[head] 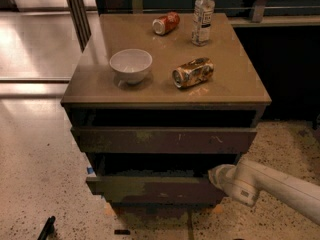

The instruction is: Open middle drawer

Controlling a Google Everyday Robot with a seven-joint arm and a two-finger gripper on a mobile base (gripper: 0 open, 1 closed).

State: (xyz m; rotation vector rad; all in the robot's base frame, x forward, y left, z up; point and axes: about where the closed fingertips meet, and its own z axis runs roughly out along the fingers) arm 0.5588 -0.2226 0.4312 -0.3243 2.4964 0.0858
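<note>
The middle drawer (155,189) lies second below the counter (240,79) top, its long front running left to right and jutting slightly outward. The gripper (216,176) sits at the drawer's right end, though I cannot tell whether it is apart or clamped.

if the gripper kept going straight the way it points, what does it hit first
The gripper, low right, points left at the right end of the middle drawer: probably that first, though depth is unclear.
</note>
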